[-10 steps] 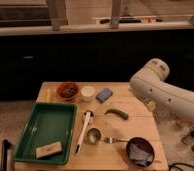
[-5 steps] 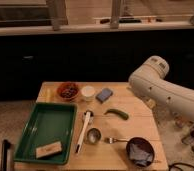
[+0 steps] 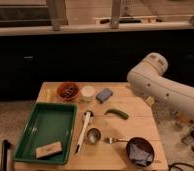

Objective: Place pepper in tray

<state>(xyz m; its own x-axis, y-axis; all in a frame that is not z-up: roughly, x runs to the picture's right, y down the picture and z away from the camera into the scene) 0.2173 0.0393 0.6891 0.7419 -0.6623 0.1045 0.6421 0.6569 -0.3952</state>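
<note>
A small green pepper [image 3: 117,113] lies on the wooden table [image 3: 140,120], right of centre. The green tray [image 3: 45,125] sits at the table's front left, well left of the pepper, with a tan block [image 3: 49,149] in its near corner. My white arm [image 3: 162,90] reaches across the right side above the table's far right corner and leaves the view at the right edge. My gripper is partly hidden under the end of the arm.
Between pepper and tray lie a white-handled tool [image 3: 83,131] and a metal cup [image 3: 93,135]. A fork [image 3: 115,140] and a dark bowl with a cloth [image 3: 139,150] sit in front. A bowl of nuts [image 3: 68,91], white cup [image 3: 88,93] and grey-blue sponge [image 3: 104,95] stand behind.
</note>
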